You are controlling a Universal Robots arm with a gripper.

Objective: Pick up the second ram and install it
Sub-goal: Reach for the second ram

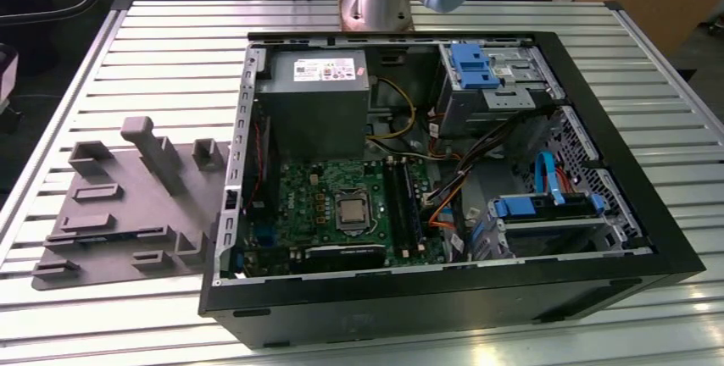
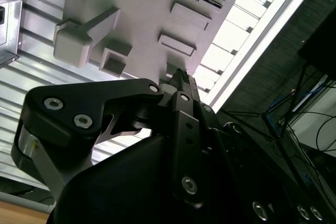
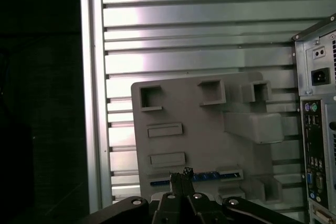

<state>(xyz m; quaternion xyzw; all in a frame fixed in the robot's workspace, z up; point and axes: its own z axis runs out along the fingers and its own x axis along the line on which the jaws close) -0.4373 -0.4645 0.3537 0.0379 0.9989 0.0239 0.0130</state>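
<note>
The second ram (image 3: 218,175) is a thin dark stick with a blue strip. It stands on its long edge in a holder on the grey tray (image 3: 205,129), partly hidden behind my fingertips in the first wrist view. My gripper (image 3: 181,174) hangs well above the tray, not straight over the ram. It is shut, fingers pressed together with nothing between them. In the second wrist view the gripper (image 2: 181,78) shows the same shut tips over the tray (image 2: 152,9). On the green motherboard in the open case, the long black memory slots (image 1: 403,205) run beside the processor (image 1: 352,211).
The open black computer case (image 1: 453,298) takes up the middle of the slatted metal table (image 1: 169,61). The tray (image 1: 125,213) with raised blocks lies at its left in the exterior view. The arm's base (image 1: 379,2) stands behind the case. The case's rear ports (image 3: 315,156) are close to the tray.
</note>
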